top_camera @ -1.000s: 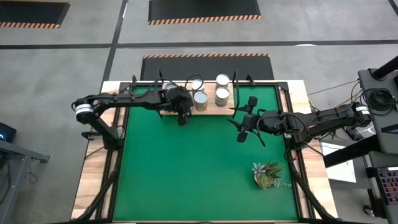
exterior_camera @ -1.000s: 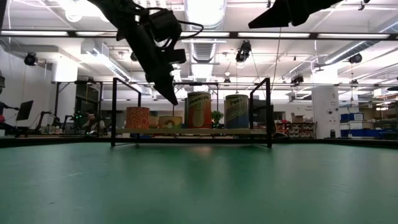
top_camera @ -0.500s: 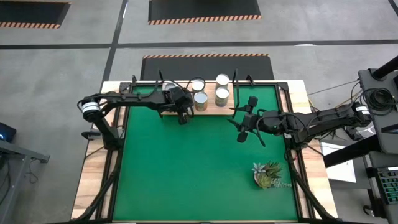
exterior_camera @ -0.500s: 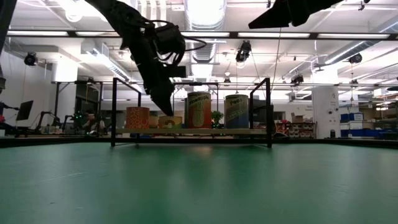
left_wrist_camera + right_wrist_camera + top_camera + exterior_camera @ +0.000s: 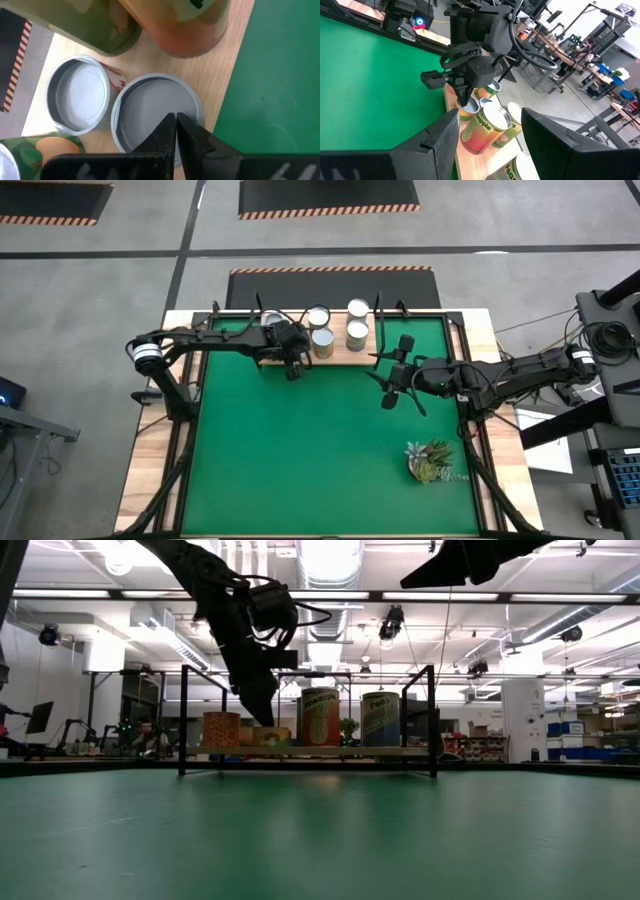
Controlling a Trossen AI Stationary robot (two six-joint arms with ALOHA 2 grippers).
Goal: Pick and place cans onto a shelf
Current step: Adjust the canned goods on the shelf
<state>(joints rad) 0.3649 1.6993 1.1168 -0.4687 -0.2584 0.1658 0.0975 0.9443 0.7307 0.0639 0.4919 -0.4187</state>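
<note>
**Over the shelf's left end: left gripper closed, directly above a short can**

At the back edge of the mat [image 5: 310,450], the shelf [image 5: 340,358] runs left to right, cans standing on it, all upright with round tops facing up.

Left side first. My left gripper [image 5: 175,131] hangs over the shelf's left part, fingers pressed together with only a hairline between them, holding nothing. In the left wrist view the fingertips sit right over the silver top of a short can [image 5: 156,116]; a second short can [image 5: 78,94] touches it on one side, and taller cans [image 5: 175,27] stand just beyond. In the low view the gripper tip [image 5: 258,705] is just above the short can [image 5: 272,736], not touching it as far as I can judge. So the can lies straight below me, its axis vertical, in line with my approach.

Judgement: this can already stands on the shelf, so either I am clear of a finished placement, or I must spread the fingers before any fresh grasp. Closed like this I can only press on the lid.

Middle: taller cans [image 5: 322,337] [image 5: 356,332] in a cluster on the board.

Right: my right gripper [image 5: 393,385] waits over the mat, near the shelf's right end, fingers partly open, empty. The left arm is plainly nearer the short can. No cans show on the mat; a small plant [image 5: 430,460] sits at the front right.
</note>
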